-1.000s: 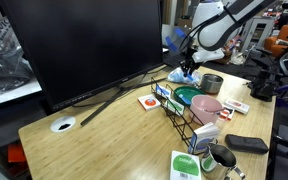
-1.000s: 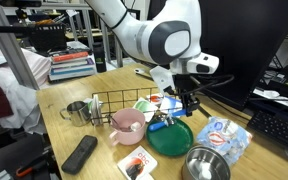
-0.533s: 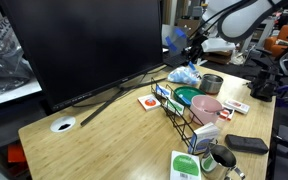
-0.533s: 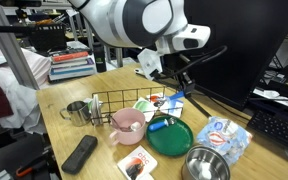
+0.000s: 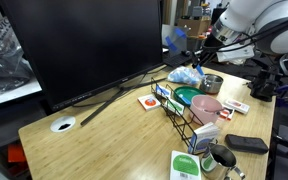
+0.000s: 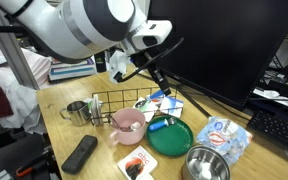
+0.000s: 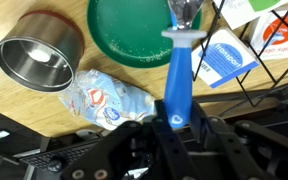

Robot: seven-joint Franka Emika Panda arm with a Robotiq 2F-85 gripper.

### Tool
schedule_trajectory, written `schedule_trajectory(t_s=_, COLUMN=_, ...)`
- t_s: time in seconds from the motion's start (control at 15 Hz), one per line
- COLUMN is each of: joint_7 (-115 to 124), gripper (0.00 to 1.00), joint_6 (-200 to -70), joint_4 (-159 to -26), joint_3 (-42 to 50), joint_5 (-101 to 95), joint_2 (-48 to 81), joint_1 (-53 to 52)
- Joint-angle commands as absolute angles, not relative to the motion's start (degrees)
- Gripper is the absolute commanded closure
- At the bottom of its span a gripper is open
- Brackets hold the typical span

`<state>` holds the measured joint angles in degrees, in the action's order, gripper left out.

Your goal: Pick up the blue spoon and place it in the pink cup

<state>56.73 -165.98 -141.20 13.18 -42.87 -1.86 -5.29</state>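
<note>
Blue spoon (image 7: 176, 75) fills the wrist view, its handle clamped in the closed pincer (image 7: 174, 122) and its bowl end showing against the rim of the green bowl (image 7: 134, 35). A silver metal cup (image 7: 36, 62) and a crumpled plastic packet (image 7: 109, 100) lie on the wooden surface (image 7: 24, 105).

In an exterior view the pincer (image 6: 157, 79) hangs in the air above the wire rack (image 6: 109, 105). The pink cup (image 6: 127, 123) sits below on the surface, apart from it.

In an exterior view the pink cup (image 5: 206, 106) rests just beside the green bowl (image 5: 187, 96), with the pincer (image 5: 199, 50) high above.

A wooden table (image 5: 104, 140) is dominated by a large black monitor (image 5: 79, 45); cluttered shelving (image 6: 34, 40) is seen behind.
</note>
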Motion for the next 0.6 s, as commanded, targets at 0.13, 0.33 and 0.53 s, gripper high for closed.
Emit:
schedule_trajectory(t_s=0.13, joint_7=77.6, gripper=0.93, joint_6=-165.7, joint_4=-143.1, joint_3=12.2, joint_5=-63.7, joint_2=-4.0, joint_1=-4.9)
schedule_trajectory(t_s=0.33, joint_7=88.5, gripper=0.93, joint_6=-164.3, joint_4=-143.9, joint_3=11.1, joint_5=-71.5, joint_2=-3.5, joint_1=-5.7)
schedule_trajectory(t_s=0.53, joint_7=100.0, gripper=0.93, joint_6=-161.7, joint_4=-144.2, joint_3=9.7, joint_5=-79.0, joint_2=-2.4, joint_1=-6.6)
